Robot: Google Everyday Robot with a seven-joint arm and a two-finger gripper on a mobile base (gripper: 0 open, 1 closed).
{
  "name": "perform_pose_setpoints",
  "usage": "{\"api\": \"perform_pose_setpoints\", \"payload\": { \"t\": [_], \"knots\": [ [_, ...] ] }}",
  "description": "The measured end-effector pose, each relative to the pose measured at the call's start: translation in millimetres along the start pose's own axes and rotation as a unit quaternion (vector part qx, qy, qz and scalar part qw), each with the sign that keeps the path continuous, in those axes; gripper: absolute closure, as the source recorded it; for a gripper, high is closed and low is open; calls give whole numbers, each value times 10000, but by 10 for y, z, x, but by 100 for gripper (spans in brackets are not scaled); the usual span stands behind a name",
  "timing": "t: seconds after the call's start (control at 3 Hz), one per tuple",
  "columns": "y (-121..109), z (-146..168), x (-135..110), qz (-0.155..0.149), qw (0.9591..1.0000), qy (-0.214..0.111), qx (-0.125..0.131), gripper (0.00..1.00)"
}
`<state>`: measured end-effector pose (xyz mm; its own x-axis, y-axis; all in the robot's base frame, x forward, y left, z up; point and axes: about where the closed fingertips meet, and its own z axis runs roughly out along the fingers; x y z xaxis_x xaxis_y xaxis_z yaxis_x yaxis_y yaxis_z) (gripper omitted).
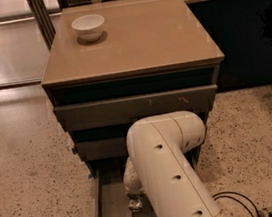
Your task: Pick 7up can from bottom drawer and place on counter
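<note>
The bottom drawer (109,205) is pulled open at the foot of the cabinet, and the left part of its grey inside shows. My white arm reaches down into it and covers the middle and right of the drawer. My gripper (135,203) shows only as a small metallic tip low inside the drawer, left of the arm. The 7up can is hidden from view. The tan counter (141,39) is the cabinet's top slab, well above the gripper.
A white bowl (88,26) stands at the counter's back left corner. Two shut drawers (136,108) sit above the open one. Speckled floor lies all around, with a black cable (237,202) at the lower right.
</note>
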<state>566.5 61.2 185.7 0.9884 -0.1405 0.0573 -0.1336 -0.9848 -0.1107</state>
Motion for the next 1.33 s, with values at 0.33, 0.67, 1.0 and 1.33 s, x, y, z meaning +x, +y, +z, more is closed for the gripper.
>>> {"api": "perform_pose_setpoints", "payload": {
  "t": [0.33, 0.67, 1.0, 1.33],
  "knots": [
    [162, -503, 38, 7, 10000, 31, 87, 100],
    [290, -1119, 47, 25, 9999, 116, -10, 100],
    [393, -1758, 19, 65, 9994, 278, -198, 100],
    [525, -2382, -34, 196, 9982, 472, -318, 100]
  ]
}}
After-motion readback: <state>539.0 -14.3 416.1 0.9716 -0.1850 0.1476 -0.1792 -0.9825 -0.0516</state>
